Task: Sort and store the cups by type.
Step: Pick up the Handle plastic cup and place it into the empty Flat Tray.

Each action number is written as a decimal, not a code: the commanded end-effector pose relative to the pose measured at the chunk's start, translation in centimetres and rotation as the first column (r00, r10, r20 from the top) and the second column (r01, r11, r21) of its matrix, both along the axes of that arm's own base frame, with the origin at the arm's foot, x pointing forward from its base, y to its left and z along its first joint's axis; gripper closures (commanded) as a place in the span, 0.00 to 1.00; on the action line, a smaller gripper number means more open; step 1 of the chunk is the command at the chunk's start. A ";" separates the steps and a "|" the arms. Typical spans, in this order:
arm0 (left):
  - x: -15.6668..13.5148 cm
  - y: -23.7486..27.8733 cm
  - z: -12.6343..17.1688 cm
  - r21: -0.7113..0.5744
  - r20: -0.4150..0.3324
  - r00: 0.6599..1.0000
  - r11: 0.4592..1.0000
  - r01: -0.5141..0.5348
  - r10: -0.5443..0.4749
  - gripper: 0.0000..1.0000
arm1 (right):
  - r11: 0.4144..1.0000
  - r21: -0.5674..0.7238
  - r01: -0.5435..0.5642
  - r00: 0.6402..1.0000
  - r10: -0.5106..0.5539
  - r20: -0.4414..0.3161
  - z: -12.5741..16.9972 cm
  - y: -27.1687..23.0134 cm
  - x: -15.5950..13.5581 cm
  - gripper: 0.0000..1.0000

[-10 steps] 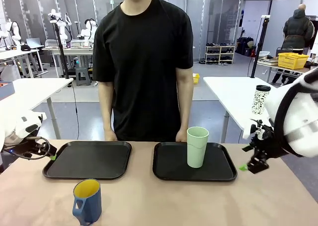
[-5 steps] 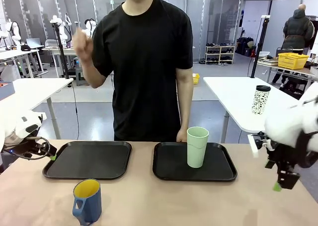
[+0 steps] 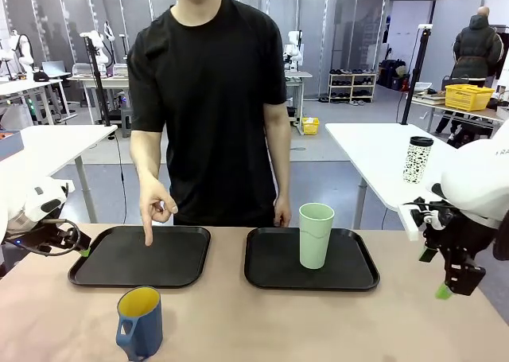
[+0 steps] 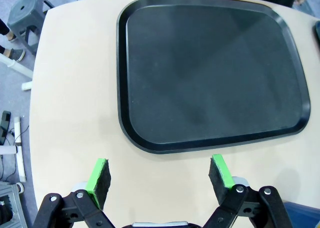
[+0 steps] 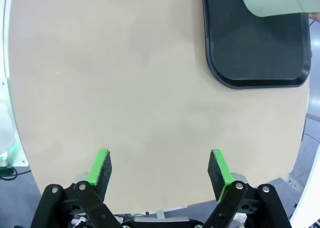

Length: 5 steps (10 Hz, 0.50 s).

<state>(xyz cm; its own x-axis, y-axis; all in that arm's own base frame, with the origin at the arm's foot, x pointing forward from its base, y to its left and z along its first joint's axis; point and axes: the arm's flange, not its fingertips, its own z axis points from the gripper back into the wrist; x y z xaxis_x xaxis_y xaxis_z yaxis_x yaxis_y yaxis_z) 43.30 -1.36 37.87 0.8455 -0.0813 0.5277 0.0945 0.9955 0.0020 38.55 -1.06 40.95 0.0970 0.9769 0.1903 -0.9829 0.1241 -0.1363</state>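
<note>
A tall mint-green tumbler stands upright on the right black tray; its side also shows at the top of the right wrist view. A blue mug with a yellow inside and a handle sits on the bare table in front of the left black tray. My left gripper hovers open at the table's left edge, just short of that tray. My right gripper hangs open above the table's right side, fingers down, nothing between them. The person's finger points down onto the left tray.
A white speckled tumbler with a black lid stands on a separate white table at the back right. The person stands at the far edge, other hand by the right tray. Bare tabletop spreads below my right gripper.
My right arm pulled back and swung its gripper from beside the right tray to fingers-down at the right edge. The person lifted a hand and now points at the left tray. Left arm unmoved.
</note>
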 end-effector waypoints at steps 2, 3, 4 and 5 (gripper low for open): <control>0.0 0.1 0.0 -0.001 0.002 1.000 1.000 -0.003 0.003 0.00 | 1.000 -0.020 0.024 1.000 -0.024 0.004 0.1 -0.2 0.0 0.03; 0.0 0.1 0.0 -0.001 0.002 1.000 1.000 -0.003 0.003 0.00 | 1.000 -0.020 0.024 1.000 -0.024 0.004 0.1 -0.2 0.0 0.03; 0.0 0.1 0.0 -0.001 0.002 1.000 1.000 -0.003 0.003 0.00 | 1.000 -0.020 0.024 1.000 -0.024 0.004 0.1 -0.2 0.0 0.03; 0.0 0.1 0.0 -0.001 0.002 1.000 1.000 -0.003 0.003 0.00 | 1.000 -0.020 0.024 1.000 -0.024 0.004 0.1 -0.2 0.0 0.03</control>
<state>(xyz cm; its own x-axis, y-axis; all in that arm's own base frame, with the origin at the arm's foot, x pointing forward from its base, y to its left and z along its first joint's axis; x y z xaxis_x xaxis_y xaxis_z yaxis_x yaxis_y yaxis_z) 43.30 -1.36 37.87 0.8455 -0.0813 0.5277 0.0945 0.9955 0.0020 38.59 -1.61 41.01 0.0951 0.9791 0.1799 -0.9829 0.1211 -0.1391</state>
